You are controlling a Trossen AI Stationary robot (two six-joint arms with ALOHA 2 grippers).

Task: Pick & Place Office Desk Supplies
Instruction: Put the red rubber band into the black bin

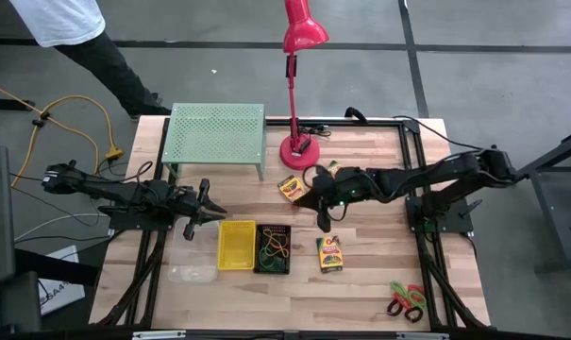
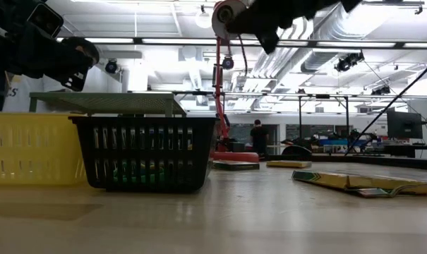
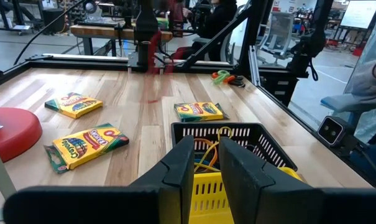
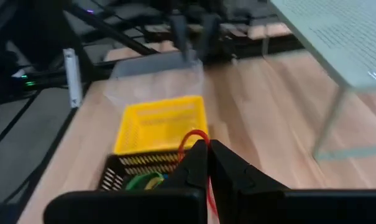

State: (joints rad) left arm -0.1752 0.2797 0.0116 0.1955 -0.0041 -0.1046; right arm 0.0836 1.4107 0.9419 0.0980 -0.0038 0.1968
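My right gripper hangs above the table's middle, right of the black mesh bin, shut on a red loop. The mesh bin holds more coloured loops and stands between the yellow bin and a crayon box. A second crayon box lies near the lamp, and a third shows beside the right arm. The clear bin stands left of the yellow one. The scissors lie at the near right. My left gripper waits open behind the yellow bin, nothing between its fingers. My right gripper pinches the red loop between its two shut fingers. One strand runs down between them and the rest arcs over the fingertips. The fingers slant down, pointing toward the table's left. In the left wrist view the loop is a red blur below the gripper.
The red desk lamp's base and the light-green perforated rack stand at the table's far side. A person's legs show beyond the far left corner. Bare wood lies along the near edge.
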